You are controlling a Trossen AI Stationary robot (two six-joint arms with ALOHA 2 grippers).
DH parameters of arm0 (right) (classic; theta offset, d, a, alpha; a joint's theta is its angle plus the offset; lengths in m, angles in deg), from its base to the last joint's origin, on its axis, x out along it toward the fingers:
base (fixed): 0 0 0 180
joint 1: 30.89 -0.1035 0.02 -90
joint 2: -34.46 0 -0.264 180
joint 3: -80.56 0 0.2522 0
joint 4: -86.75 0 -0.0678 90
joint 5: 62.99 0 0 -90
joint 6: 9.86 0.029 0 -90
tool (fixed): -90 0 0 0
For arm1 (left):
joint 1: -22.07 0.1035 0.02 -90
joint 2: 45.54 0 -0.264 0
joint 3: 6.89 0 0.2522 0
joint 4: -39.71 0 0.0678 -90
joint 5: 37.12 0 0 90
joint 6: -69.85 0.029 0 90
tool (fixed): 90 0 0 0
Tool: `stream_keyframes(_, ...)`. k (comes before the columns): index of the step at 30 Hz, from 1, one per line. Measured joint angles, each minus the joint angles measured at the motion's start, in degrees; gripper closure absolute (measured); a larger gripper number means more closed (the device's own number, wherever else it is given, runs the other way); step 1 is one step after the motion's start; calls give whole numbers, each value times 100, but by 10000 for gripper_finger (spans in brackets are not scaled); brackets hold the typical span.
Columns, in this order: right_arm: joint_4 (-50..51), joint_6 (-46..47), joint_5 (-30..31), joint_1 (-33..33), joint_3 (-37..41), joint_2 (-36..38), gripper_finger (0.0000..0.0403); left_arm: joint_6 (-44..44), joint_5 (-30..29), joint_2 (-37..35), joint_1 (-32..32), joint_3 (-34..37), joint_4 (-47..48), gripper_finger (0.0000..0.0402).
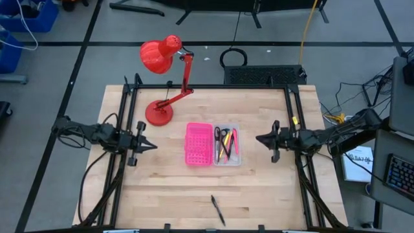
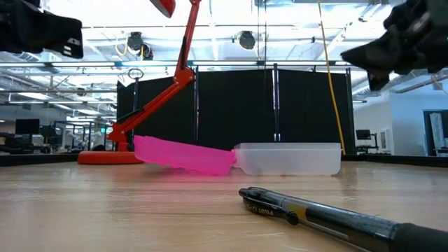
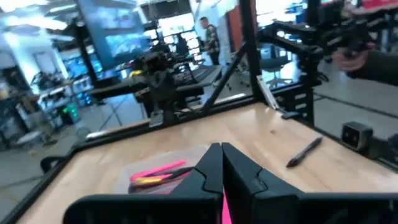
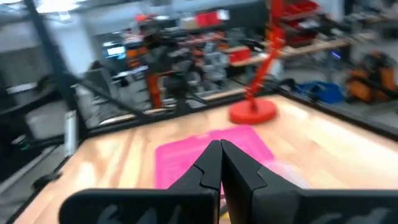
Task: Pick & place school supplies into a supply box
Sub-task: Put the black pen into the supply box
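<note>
The supply box lies open at the table's middle: its pink gridded half [image 1: 198,143] on the left, its clear tray half [image 1: 227,144] on the right. In the tray lie black-handled scissors [image 1: 222,136] and pink and yellow pens [image 1: 231,145]. One black pen [image 1: 217,210] lies alone near the table's front edge; it also shows in the low view [image 2: 329,213]. My left gripper [image 1: 152,146] is shut, raised above the table left of the box. My right gripper [image 1: 259,138] is shut, raised right of the box. Both are empty.
A red desk lamp [image 1: 165,77] stands at the table's far left, its base [image 1: 159,114] left of the box's pink half and a little behind it. A black frame runs along the table's edges. Bare wood lies between the box and the front pen.
</note>
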Motion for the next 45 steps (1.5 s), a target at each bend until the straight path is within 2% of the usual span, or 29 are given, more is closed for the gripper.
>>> stream_keyframes(3, 77, 416, 291, -8, -199, -378, 403, -95, -383, 8, 0, 38, 39, 398)
stream_keyframes(7, 151, 521, 539, -232, -1063, -1466, 403, -254, -1006, 6, 0, 41, 117, 393)
stream_keyframes(10, 815, 637, 766, -421, -2133, -2626, 403, -12, -1282, 10, 0, 41, -8, 379)
stream_keyframes(17, 3545, 1386, 863, -770, -5288, -5448, 403, 151, -1520, 6, 0, 41, -441, 366)
stream_keyframes(24, 6019, 2753, 403, -1089, -8142, -7622, 403, -79, -1519, 8, 0, 41, -171, 365)
stream_keyframes(31, 7352, 4131, -590, -1610, -10519, -9410, 403, -95, -1858, 6, 4, 41, -161, 364)
stream_keyframes(35, 7609, 5204, -1093, -1963, -11229, -10123, 403, -107, -1973, 8, 4, 41, -119, 364)
stream_keyframes(37, 7626, 5720, -1152, -2127, -11407, -10411, 403, -125, -1971, 6, 4, 41, -119, 364)
stream_keyframes(41, 7653, 6691, -1330, -2324, -11486, -10784, 403, -254, -1971, 8, 4, 41, -82, 364)
stream_keyframes(45, 7733, 6947, -1360, -2312, -11493, -10954, 403, -276, -1937, 6, 4, 41, -82, 364)
